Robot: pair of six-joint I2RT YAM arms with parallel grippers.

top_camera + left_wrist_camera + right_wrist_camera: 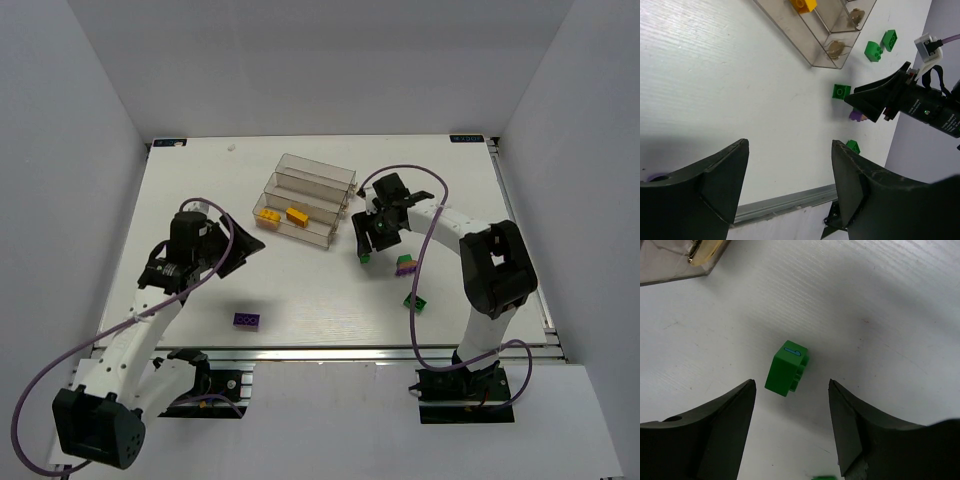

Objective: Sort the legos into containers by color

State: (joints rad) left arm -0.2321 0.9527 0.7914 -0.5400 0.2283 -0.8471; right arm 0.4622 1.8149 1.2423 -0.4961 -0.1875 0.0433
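Note:
The three joined clear containers (pixel 305 195) stand at the middle back. Two yellow-orange legos (pixel 297 215) lie in the nearest bin. My right gripper (pixel 372 236) is open and empty, hovering over a green lego (pixel 786 369) that lies on its side on the table, just ahead of the fingertips and apart from them. That lego also shows in the top view (pixel 363 257). My left gripper (pixel 245 246) is open and empty above bare table, left of the bins. A purple lego (pixel 247 320) lies near the front edge.
A purple lego (pixel 406 266) and a green one (pixel 417 301) lie right of centre. Two more green legos (pixel 872 50) lie past the bins' end (pixel 832 50). The table's metal front rail (pixel 330 352) runs along the near side. White walls enclose the table.

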